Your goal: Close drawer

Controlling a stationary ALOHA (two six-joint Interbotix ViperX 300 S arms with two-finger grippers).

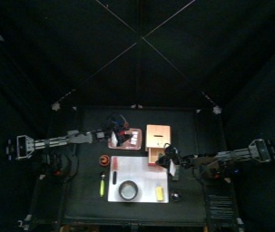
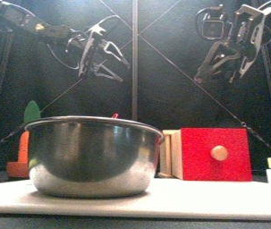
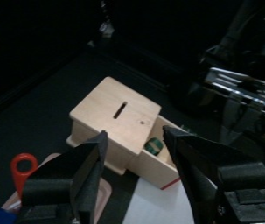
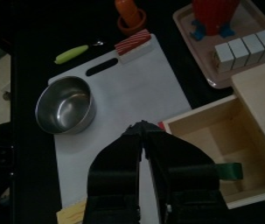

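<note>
Drawer (image 3: pixel 146 169) first, in the left wrist view: I see it pulled out of the pale wooden box (image 3: pixel 115 118), with something green (image 3: pixel 155 144) lying inside. My left fingers (image 3: pixel 90 171) are spread wide on either side of it and hold nothing. A red ring (image 3: pixel 24 166) sticks up from the pink tray beside the box.

In the right wrist view, the open drawer sits just beside the white board (image 4: pixel 135 92), and the green piece is in its corner. My right fingers (image 4: pixel 122 166) are drawn in to a narrow slit with nothing between them, above the board's edge next to the drawer. The steel bowl (image 4: pixel 65 103) stands on the board.

From above, I see the box as a tan square behind the board. The left arm (image 1: pixel 61 141) comes in from the left and the right arm (image 1: pixel 230 155) from the right.

From the front, the bowl fills the near ground and a red panel with a round knob (image 2: pixel 215 154) stands to its right. Both sets of fingers hang well above the surface.
</note>
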